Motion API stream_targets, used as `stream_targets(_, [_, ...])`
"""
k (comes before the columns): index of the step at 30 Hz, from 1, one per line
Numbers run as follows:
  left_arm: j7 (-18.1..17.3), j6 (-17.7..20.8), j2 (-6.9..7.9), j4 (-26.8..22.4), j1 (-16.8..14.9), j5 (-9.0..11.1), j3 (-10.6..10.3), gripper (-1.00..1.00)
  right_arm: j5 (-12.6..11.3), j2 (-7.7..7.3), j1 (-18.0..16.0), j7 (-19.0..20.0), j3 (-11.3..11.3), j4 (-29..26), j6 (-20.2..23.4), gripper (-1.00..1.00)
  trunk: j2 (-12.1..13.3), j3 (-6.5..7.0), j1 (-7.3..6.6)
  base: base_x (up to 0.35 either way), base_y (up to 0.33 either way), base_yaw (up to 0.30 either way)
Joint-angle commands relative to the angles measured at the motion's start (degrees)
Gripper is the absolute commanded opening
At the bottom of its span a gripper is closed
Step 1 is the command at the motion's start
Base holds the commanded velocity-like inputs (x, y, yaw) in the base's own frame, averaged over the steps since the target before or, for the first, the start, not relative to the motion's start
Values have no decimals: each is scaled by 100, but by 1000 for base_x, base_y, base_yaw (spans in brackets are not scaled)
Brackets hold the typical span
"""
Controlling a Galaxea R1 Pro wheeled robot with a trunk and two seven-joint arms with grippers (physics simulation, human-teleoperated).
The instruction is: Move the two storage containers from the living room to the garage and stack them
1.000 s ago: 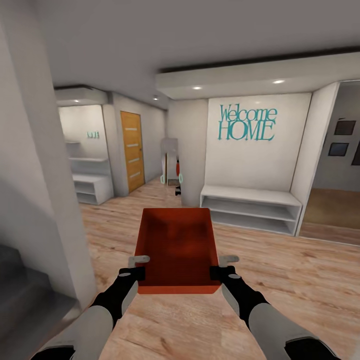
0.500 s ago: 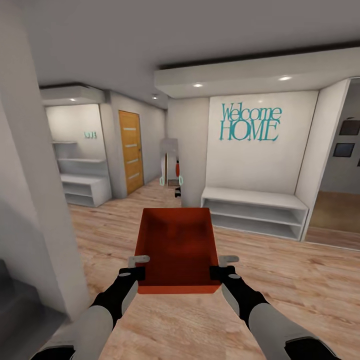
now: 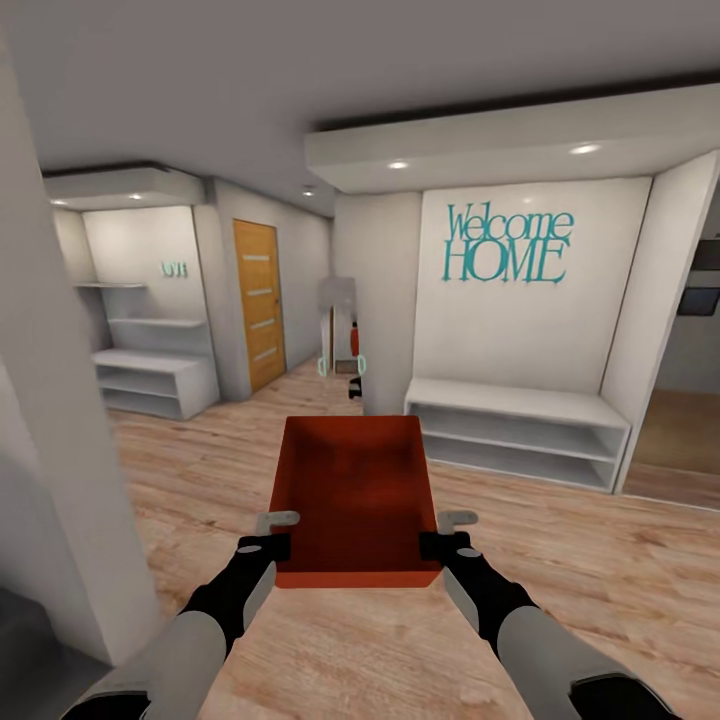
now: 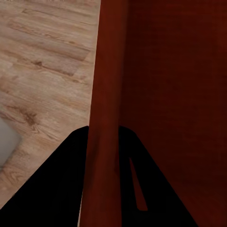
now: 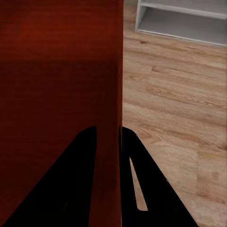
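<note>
A red-orange storage container [image 3: 352,497] is held level in front of the robot, above the light wood-plank floor [image 3: 560,560]. The left gripper [image 3: 272,545] pinches the bin's left wall near its near corner, one finger inside and one outside, closed tight on the thin wall [image 4: 106,118]. The right gripper [image 3: 437,545] clamps the right wall [image 5: 116,94] the same way. Ahead stands a white bench shelf [image 3: 515,432] under teal "Welcome HOME" lettering [image 3: 507,245]; an orange door [image 3: 258,302] lies further left.

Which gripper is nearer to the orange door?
Left. The left gripper grips the container on the side toward the orange door; the right gripper grips the opposite wall.
</note>
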Motion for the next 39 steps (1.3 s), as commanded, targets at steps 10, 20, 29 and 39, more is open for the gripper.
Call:
stream_targets(10, [268,46,-8,-235,-4,147,322,-100,-147,-1,4,36,56,-6,32,-100,-4,-2,5,322,0,0])
stream_targets(20, [268,46,-8,-235,-4,147,322,-100,-150,-1,4,36,56,-6,32,-100,-4,-2,5,322,0,0])
stream_targets(29, [268,46,-8,-235,-4,147,322,-100,-147,-1,4,36,54,-6,32,-100,-4,-2,5,322,0,137])
stream_targets(39, [268,46,-8,-235,-4,147,322,-100,-147,-10,4,36,47,-6,32,-100,-4,-2,5,322,0,217])
